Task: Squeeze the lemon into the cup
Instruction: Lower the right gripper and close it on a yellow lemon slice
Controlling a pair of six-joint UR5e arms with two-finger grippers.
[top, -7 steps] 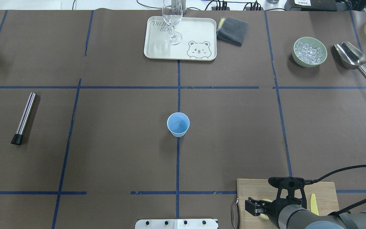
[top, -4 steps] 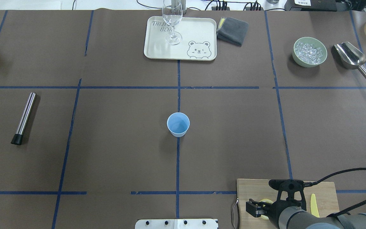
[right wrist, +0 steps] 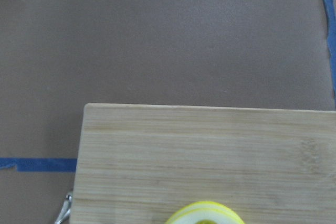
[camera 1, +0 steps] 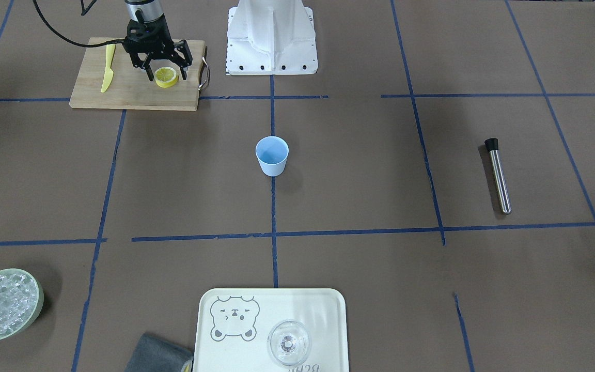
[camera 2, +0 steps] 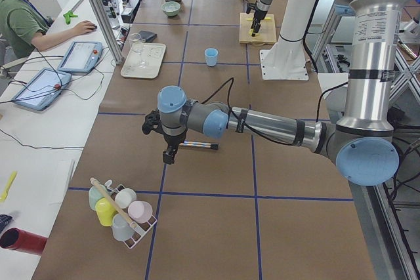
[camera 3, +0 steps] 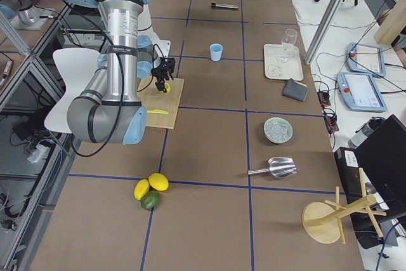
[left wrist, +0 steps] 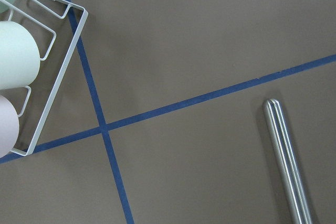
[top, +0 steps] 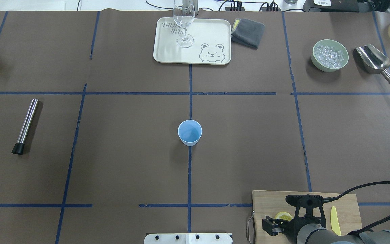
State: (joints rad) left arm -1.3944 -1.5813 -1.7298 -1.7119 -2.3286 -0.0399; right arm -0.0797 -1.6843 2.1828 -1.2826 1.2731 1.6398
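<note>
The lemon [camera 1: 166, 76] is a yellow slice lying on the wooden cutting board [camera 1: 132, 95]. It also shows in the overhead view [top: 283, 216] and at the bottom edge of the right wrist view [right wrist: 205, 214]. My right gripper [camera 1: 167, 75] is open, with a finger on each side of the slice, low over the board [top: 273, 200]. The light-blue cup [camera 1: 271, 155] stands upright at the table's middle [top: 190, 133], far from the gripper. My left gripper [camera 2: 167, 155] hangs over the table's left end; I cannot tell whether it is open.
A yellow knife [camera 1: 107, 67] lies on the board beside the gripper. A steel muddler [top: 25, 125] lies at the left. At the far edge are a tray [top: 168, 54] with a glass [top: 183, 23], a grey cloth [top: 248, 32], an ice bowl [top: 329, 55] and a scoop [top: 374, 61].
My right gripper has shifted slightly toward the robot's base in the overhead view, so more of the lemon slice now shows beyond it. The cup has not moved.
</note>
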